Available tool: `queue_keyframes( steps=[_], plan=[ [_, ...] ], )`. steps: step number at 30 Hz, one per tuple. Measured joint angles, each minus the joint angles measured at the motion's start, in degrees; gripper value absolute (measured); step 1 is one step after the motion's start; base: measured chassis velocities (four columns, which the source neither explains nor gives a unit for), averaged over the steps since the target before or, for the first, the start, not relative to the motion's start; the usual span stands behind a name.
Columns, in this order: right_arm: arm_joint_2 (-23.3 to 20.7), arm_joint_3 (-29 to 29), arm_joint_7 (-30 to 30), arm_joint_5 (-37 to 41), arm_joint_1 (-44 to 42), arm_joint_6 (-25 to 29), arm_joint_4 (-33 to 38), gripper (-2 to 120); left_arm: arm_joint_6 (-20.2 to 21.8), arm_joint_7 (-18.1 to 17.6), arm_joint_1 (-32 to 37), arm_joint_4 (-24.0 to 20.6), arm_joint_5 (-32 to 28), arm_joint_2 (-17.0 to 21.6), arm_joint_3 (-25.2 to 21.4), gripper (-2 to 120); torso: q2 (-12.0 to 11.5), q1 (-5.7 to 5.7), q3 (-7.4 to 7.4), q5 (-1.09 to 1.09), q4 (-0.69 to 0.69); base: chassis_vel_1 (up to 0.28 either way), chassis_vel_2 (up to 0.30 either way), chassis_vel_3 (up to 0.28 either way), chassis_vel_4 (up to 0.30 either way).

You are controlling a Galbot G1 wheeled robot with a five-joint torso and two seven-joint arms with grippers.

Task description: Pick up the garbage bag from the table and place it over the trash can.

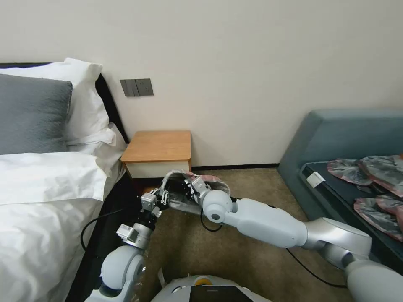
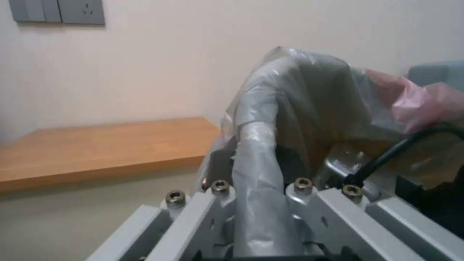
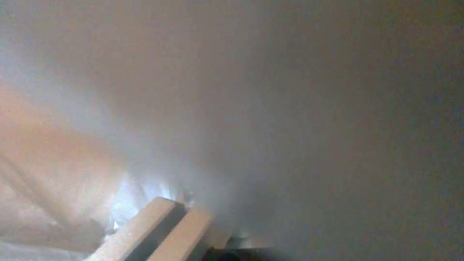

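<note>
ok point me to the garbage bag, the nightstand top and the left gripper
garbage bag (image 2: 309,94), left wrist view, on the grey plastic draped above the gripper
table (image 1: 159,146), head view, on the bare orange-brown wooden top
left gripper (image 1: 164,197), head view, between its fingertips at the bag's edge

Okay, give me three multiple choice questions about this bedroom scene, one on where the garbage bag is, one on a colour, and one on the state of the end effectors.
1. Where is the garbage bag?
A. flat on the table
B. held up between both end effectors, in front of the table
C. on the bed

2. What colour is the table top?
A. orange-brown wood
B. black
C. white

3. What is the left end effector doing?
A. hanging open beside the bed
B. resting on the sofa
C. closed on a fold of the bag

Answers:
1 B, the head view shows the bag stretched between the left end effector and the right end effector.
2 A, the wooden top shows bare.
3 C, the left wrist view shows plastic pinched between its fingers.
</note>
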Motion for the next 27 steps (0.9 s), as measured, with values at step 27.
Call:
queue_keyframes(
  steps=[27],
  plan=[
    [-1.6, 2.4, 0.62, 6.37, 0.04, 0.11, 6.56, 0, 0.77, -1.84, -0.9, 4.86, -0.35, -0.69, -0.4, 5, 0.0, 0.0, 0.0, -0.01, 0.0, 0.0, 0.0, 0.0, 0.0]
  ],
)
